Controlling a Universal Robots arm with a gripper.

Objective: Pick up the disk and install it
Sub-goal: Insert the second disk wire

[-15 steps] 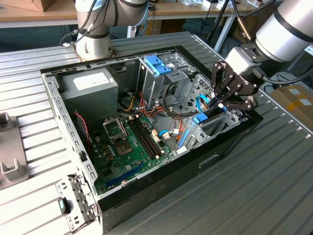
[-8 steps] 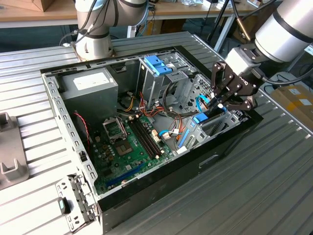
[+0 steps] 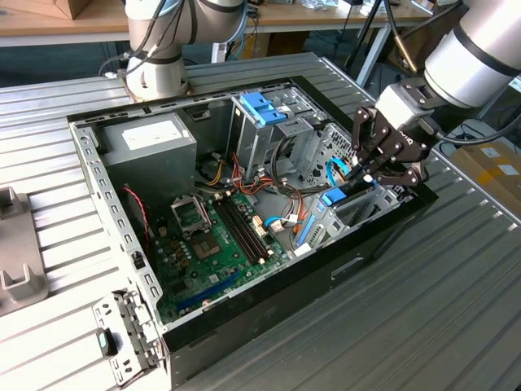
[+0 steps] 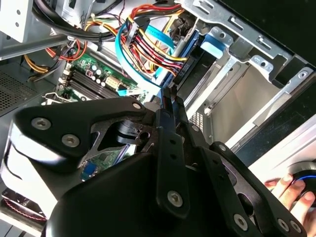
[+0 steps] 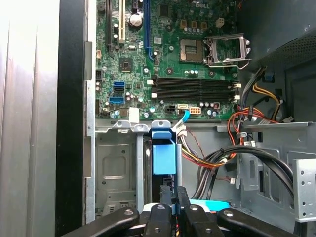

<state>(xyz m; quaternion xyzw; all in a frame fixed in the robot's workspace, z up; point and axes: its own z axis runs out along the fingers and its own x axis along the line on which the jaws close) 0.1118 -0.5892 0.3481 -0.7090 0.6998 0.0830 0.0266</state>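
The disk [image 5: 164, 155] stands on edge in a slot of the silver drive bay at the case's corner on the exterior view's right, with its light-blue rail facing out. The exterior view has the disk [image 3: 334, 198] just below my gripper [image 3: 368, 173]. In both wrist views the black fingers lie close together, so the gripper [image 5: 174, 192] is shut, with its tips right at the disk's outer end. I cannot tell whether they touch it. In the second wrist view the gripper [image 4: 170, 96] points toward the disk's blue rail [image 4: 216, 43].
The open computer case [image 3: 106, 212] lies on a slatted metal table [image 3: 456, 309]. Inside are the motherboard [image 3: 220, 236], a grey power-supply box [image 3: 151, 138], a blue latch [image 3: 260, 106] on the drive cage and bundled cables [image 4: 148, 44]. A hand [image 4: 291, 190] rests beside the case.
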